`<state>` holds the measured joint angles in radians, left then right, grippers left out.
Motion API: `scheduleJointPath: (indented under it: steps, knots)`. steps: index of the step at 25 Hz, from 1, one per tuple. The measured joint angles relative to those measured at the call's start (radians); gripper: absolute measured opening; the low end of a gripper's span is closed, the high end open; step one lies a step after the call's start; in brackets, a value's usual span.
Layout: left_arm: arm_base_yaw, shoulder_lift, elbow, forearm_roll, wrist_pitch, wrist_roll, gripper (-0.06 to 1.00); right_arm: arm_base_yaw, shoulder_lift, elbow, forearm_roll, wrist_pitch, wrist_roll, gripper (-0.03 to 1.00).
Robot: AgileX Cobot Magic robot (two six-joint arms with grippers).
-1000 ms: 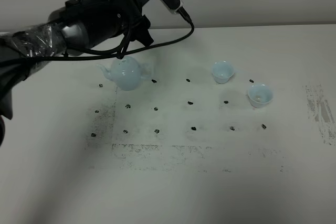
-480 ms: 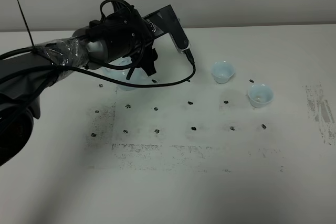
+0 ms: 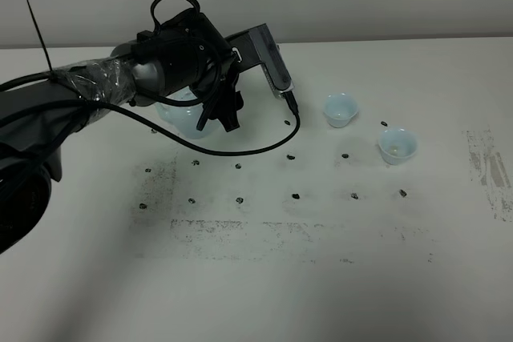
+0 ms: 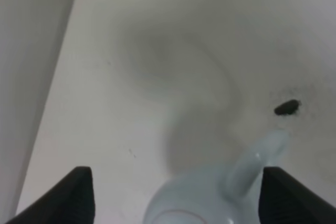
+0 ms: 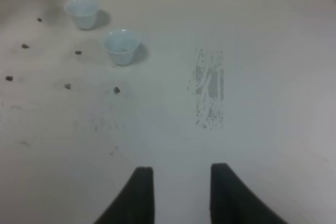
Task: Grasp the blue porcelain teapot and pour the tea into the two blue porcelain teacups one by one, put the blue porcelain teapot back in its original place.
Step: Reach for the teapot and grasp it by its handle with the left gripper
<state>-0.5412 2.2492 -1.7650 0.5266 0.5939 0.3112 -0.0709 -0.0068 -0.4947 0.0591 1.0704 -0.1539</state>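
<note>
The blue porcelain teapot [image 3: 181, 116] stands at the back left of the table, mostly hidden under my left arm. In the left wrist view its body [image 4: 194, 203] and handle [image 4: 256, 162] lie between the two dark fingers. My left gripper [image 3: 218, 111] [image 4: 181, 195] is open and straddles the pot without gripping it. The two blue porcelain teacups [image 3: 339, 109] [image 3: 397, 146] stand upright to the right, also seen in the right wrist view [image 5: 82, 11] [image 5: 121, 46]. No tea shows. My right gripper [image 5: 181, 169] hovers over bare table, its fingers a little apart and empty.
Small dark marks [image 3: 292, 156] dot the tabletop in rows. A scuffed patch [image 3: 489, 170] lies near the right edge, and another smudged band [image 3: 296, 238] runs across the front. A black cable [image 3: 248, 146] loops from the left arm over the table.
My left arm has come down and forward over the teapot, which now shows only in part. Its gripper stays open. The cups and the right gripper have not moved.
</note>
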Motion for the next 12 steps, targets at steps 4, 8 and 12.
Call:
scheduleJointPath:
  steps: [4,8,12]
  knots:
    - [0.0,0.0,0.0,-0.003,-0.003,-0.001,0.62,0.0,0.0,0.0,0.0,0.0,0.0,0.29]
    - [-0.005,-0.015,0.0,-0.006,-0.069,-0.023,0.62,0.0,0.0,0.0,0.0,0.0,0.0,0.29]
    - [-0.003,-0.023,-0.006,0.034,-0.181,-0.094,0.62,0.0,0.0,0.0,0.0,0.0,0.0,0.29]
